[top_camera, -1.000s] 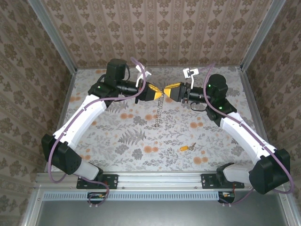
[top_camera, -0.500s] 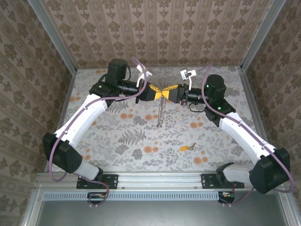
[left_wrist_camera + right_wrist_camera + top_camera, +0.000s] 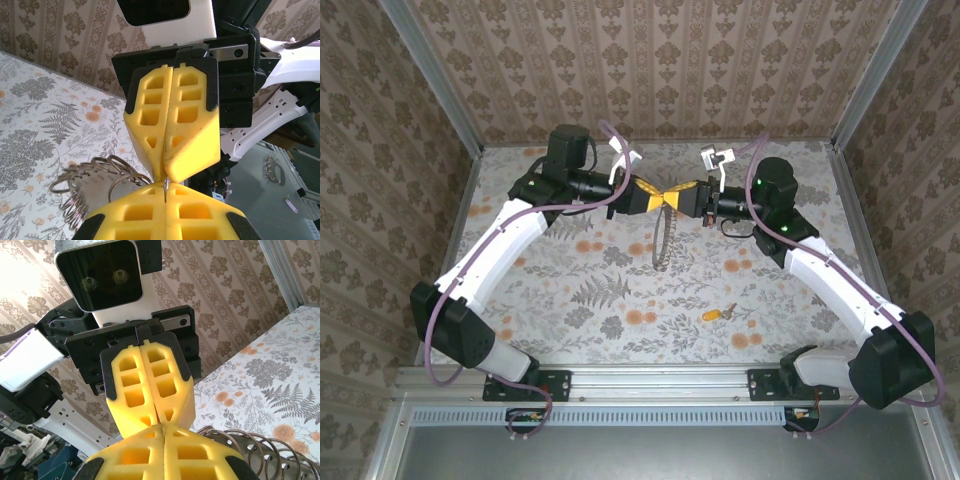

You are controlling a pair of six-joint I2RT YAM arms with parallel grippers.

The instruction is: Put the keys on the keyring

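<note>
My two grippers meet tip to tip above the middle of the table, the left gripper (image 3: pixel 658 198) facing the right gripper (image 3: pixel 674 197). Both are shut on the top of the keyring (image 3: pixel 657 258), a flat grey strip lined with metal rings that hangs from them in a narrow loop. In the left wrist view a sliver of metal shows in the seam of my left gripper (image 3: pixel 165 189), with the strip's rings (image 3: pixel 95 182) beside it. The right wrist view has my right gripper (image 3: pixel 163 430) closed against the left one's fingers (image 3: pixel 150 385), rings (image 3: pixel 250 447) to the right. The keys (image 3: pixel 717 314), one small orange-headed key, lie on the table, near right.
The table (image 3: pixel 570 300) has a flowered cloth with orange prints. Patterned walls (image 3: pixel 660 70) close it in at the back and both sides, with metal posts at the corners. A metal rail (image 3: pixel 660 380) runs along the near edge by the arm bases.
My right gripper has closed on the top of the keyring next to the left one. The hanging keyring has spread from a straight strand into a narrow loop.
</note>
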